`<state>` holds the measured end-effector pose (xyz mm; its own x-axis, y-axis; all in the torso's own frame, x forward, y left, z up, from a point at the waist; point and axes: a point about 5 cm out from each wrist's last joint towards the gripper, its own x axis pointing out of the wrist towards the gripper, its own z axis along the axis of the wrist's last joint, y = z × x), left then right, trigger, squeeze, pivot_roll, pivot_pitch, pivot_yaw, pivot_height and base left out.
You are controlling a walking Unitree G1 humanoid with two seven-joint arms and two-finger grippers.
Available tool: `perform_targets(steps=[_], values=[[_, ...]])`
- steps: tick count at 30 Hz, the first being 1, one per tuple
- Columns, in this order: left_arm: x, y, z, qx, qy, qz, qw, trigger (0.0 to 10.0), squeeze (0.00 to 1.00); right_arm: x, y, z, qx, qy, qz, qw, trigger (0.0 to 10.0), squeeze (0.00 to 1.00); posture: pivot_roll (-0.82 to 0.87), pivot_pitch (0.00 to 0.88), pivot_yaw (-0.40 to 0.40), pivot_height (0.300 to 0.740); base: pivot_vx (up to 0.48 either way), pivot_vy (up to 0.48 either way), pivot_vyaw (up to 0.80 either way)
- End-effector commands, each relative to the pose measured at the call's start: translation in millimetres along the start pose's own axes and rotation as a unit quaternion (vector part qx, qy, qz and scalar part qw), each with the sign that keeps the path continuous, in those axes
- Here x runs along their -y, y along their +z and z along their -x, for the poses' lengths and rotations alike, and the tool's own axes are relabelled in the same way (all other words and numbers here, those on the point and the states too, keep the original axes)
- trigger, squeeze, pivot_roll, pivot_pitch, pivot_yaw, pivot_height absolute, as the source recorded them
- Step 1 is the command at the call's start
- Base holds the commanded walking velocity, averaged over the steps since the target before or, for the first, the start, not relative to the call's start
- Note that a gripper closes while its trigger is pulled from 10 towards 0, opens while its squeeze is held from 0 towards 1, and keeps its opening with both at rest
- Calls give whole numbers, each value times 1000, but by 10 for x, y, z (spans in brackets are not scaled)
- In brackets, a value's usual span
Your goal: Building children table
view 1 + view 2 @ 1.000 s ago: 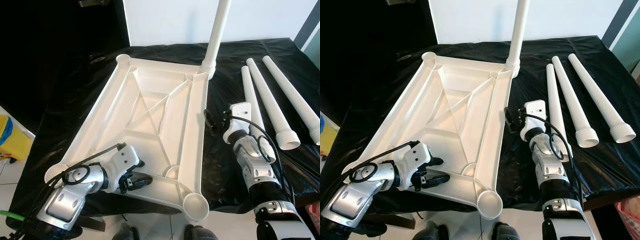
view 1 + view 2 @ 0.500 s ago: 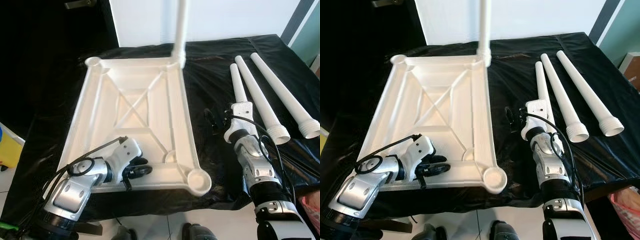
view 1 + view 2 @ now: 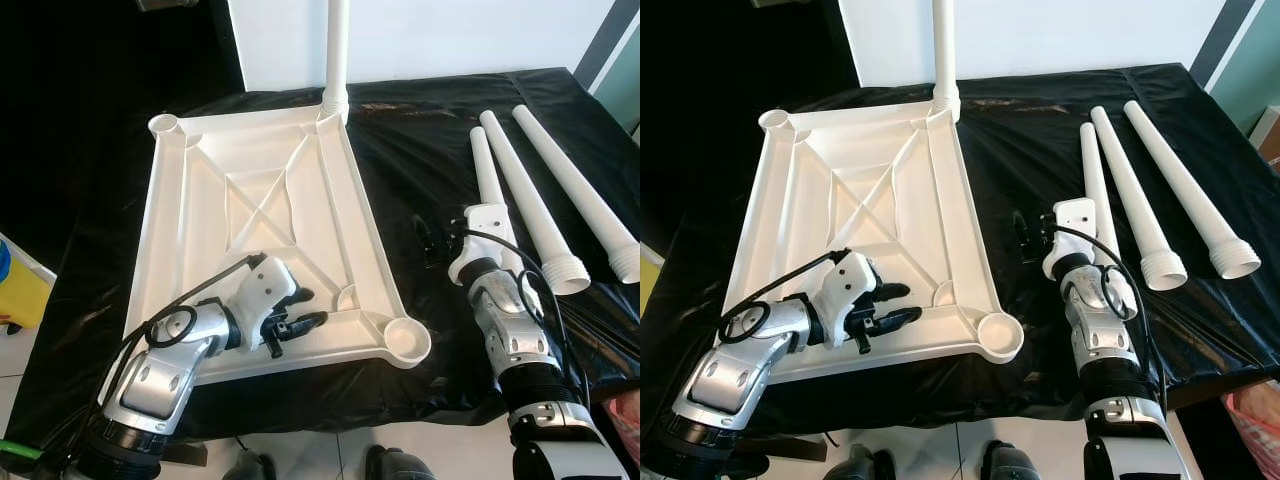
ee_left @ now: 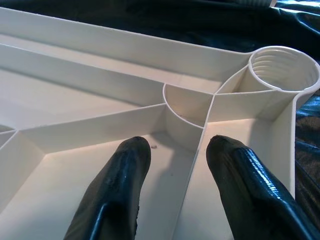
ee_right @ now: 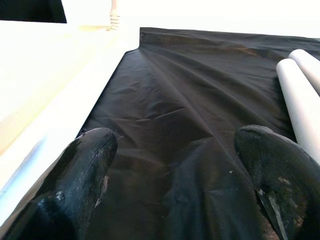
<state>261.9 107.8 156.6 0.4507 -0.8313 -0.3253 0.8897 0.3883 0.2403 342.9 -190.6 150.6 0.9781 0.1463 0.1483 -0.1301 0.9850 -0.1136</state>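
The white table top (image 3: 200, 210) lies upside down on the black-covered bench. One white leg (image 3: 337, 50) stands upright in its far right corner socket. Three loose legs (image 3: 525, 200) lie side by side to the right. My left gripper (image 3: 305, 308) rests inside the near edge of the table top, open, with its fingers (image 4: 125, 170) on either side of a thin rib, close to the empty threaded corner socket (image 4: 282, 70). My right gripper (image 3: 432, 245) hovers open over bare black cloth, between the table top's right rail and the nearest loose leg (image 5: 305, 95).
The black cloth (image 3: 430, 130) covers the whole bench and hangs over its front edge. A yellow object (image 3: 20, 290) sits on the floor at the left. A white wall stands behind the bench. Something pink (image 3: 625, 410) shows at the lower right.
The table top has turned and slid back onto the bench; its near right corner no longer overhangs the front edge. My left gripper moved with it. The camera shifted too.
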Motion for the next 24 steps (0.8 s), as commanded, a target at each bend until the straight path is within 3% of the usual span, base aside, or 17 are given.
perform_targets(steps=[1, 8, 14, 24], values=[[-70, 8, 7, -3, 70, -10, 997, 10000, 0, 19, -3, 11, -1, -10, -11, 1000, 10000, 0, -2, 149, 47, 740, 0, 0, 0], [-176, 100, 45, 23, 92, -6, 995, 10000, 0, 74, 33, 7, 6, -33, -12, 999, 10000, 0, -1, 148, 47, 740, 0, 0, 0], [-355, 244, 36, 71, 140, 18, 987, 10000, 0, 251, 118, -35, -8, -120, -5, 993, 10000, 0, -10, 144, 46, 740, 0, 0, 0], [-373, 306, 3, 83, 136, 15, 987, 10000, 0, 346, 168, -76, -41, -175, 11, 984, 10000, 0, -17, 143, 49, 740, 0, 0, 0]])
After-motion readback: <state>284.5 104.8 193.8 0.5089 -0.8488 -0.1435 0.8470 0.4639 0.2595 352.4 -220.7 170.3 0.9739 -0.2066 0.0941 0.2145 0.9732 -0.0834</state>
